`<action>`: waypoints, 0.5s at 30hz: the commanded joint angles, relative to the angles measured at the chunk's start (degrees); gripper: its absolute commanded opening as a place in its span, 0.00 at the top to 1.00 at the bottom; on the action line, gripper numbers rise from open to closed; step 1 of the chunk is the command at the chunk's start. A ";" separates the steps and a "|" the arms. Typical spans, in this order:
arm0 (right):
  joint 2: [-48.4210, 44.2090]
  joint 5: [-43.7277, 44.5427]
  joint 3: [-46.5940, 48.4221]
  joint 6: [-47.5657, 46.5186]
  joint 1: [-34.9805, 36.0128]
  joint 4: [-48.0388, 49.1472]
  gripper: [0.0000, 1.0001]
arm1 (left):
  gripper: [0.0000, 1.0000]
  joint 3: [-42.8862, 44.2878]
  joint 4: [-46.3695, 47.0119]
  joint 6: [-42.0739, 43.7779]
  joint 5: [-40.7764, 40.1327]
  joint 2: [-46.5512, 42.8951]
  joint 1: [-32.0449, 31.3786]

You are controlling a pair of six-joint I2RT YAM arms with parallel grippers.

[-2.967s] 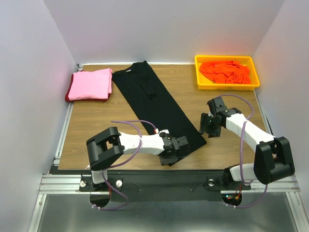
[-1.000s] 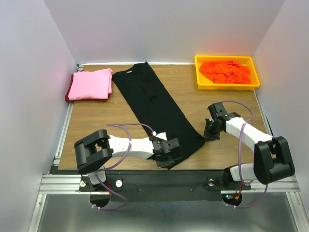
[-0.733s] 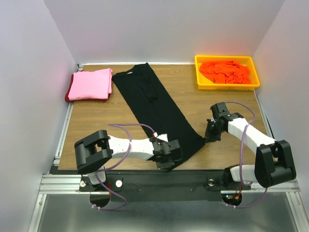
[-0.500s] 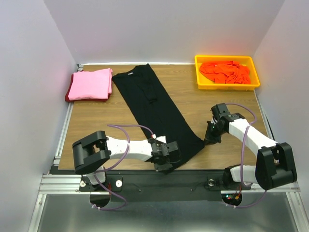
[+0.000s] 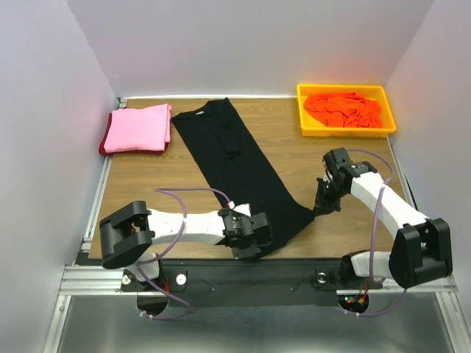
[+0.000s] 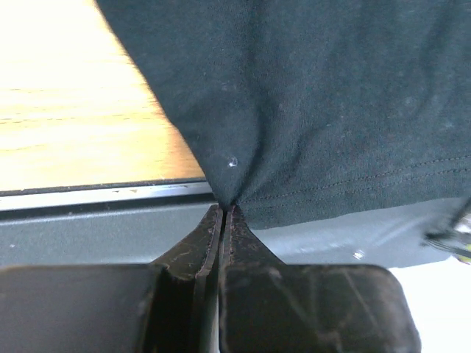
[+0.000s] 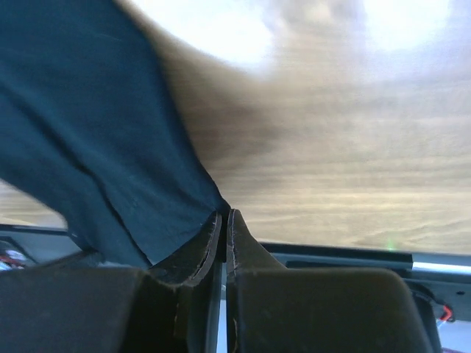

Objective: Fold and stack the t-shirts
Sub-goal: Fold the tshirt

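Black t-shirt point(image 5: 235, 165) gripped at both near corners
Left pincer point(image 6: 223, 209) and right pincer point(image 7: 223, 215) each clench its near hem; it lies diagonally across the tabletop point(image 5: 147, 187), collar far-left.

The black t-shirt point(image 5: 235, 165) is plain, its hem stitching the same black. The pink t-shirt point(image 5: 136, 126) is plain too, with a dark red t-shirt point(image 5: 103, 145) edging it. The bright orange t-shirt point(image 5: 344, 109) sits in a yellow tray point(image 5: 346, 132). The table point(image 5: 154, 184) is brown wood grain. The arms point(image 5: 188, 224) are white with black joints, the left tool point(image 6: 223, 213) and right tool point(image 7: 223, 217) black, and the cables point(image 5: 188, 190) purple
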 commanded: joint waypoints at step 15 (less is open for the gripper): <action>24.97 -0.78 36.79 -3.76 -0.03 3.70 0.99 | 1.00 4.77 -3.15 23.80 -10.11 -11.89 29.37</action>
